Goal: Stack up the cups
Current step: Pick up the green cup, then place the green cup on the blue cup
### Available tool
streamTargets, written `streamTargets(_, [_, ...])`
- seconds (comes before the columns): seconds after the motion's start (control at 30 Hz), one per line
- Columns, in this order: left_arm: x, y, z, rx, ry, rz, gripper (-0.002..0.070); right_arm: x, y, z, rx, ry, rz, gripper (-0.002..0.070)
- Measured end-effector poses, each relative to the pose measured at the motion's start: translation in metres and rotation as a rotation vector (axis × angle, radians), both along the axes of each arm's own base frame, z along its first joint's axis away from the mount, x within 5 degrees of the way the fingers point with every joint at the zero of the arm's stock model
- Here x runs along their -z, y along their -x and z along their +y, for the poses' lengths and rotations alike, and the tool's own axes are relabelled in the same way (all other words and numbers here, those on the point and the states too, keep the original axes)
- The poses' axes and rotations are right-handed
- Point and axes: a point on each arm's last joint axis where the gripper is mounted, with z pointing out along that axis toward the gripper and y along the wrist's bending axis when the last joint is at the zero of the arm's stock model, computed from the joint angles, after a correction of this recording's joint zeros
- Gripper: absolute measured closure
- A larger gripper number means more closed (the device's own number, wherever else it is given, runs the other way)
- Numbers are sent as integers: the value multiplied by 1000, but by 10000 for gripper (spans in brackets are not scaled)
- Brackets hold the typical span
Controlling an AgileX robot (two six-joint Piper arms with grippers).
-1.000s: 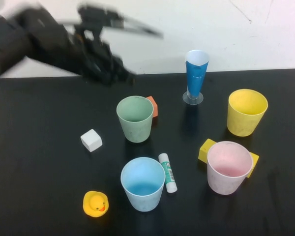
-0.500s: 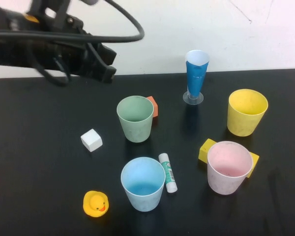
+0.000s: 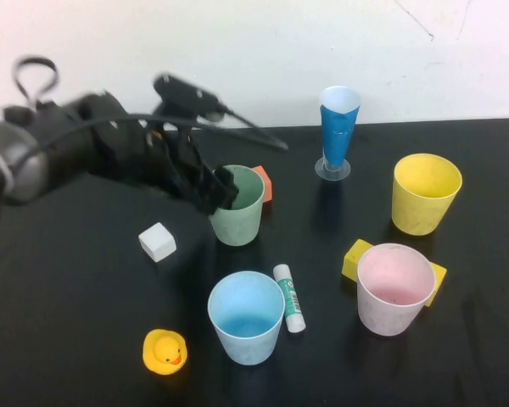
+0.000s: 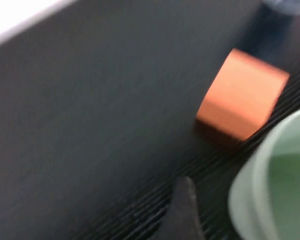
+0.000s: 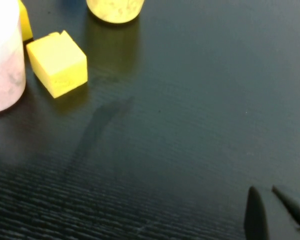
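The left claw (image 3: 219, 188) sat at the green cup's (image 3: 237, 214) rim, its spread unclear. A skewed grip could tip it against the orange block (image 3: 264, 182). The right claw (image 5: 275, 212) stayed pinched closed above the bench (image 3: 85, 297)

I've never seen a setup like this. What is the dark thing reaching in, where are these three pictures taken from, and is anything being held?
It is a robot arm; one picture looks down from above, the others from cameras on each wrist. The left gripper is at the rim of the green cup, holding nothing. The right gripper is shut and empty, low over the black table. Also there: blue cup, pink cup, yellow cup, orange block, rubber duck, glue stick.
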Motion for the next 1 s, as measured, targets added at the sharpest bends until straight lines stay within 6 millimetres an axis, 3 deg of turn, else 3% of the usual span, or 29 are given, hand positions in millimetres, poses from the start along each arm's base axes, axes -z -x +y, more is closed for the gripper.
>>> streamTargets(0.1, [24, -7, -2, -5, -16, 49, 229, 0, 0, 0, -2, 1, 4, 679])
streamTargets(0.17, [31, -8, -3, -8, -14, 71, 353, 1, 0, 0, -3, 1, 8, 679])
streamTargets(0.23, [31, -8, -3, -13, -1, 79, 515, 1, 0, 0, -3, 1, 8, 679])
streamTargets(0.33, [18, -5, -3, -20, 21, 49, 622, 1, 0, 0, -3, 1, 8, 679])
streamTargets(0.5, [-38, 12, 2, -15, 71, -81, 637, 1, 0, 0, -3, 1, 8, 679])
streamTargets(0.6, [-80, 38, 7, 38, 92, -128, 638, 1, 0, 0, -3, 1, 8, 679])
streamTargets(0.7, [-112, 77, 9, 138, 141, -59, 638, 1, 0, 0, -3, 1, 8, 679])
streamTargets(0.83, [-125, 119, 8, 305, 135, 88, 638, 0, 0, 0, -1, -5, 3, 679])
streamTargets(1.0, [-103, 139, -5, 442, 30, 159, 638, 0, 0, 0, 0, -5, -3, 679])
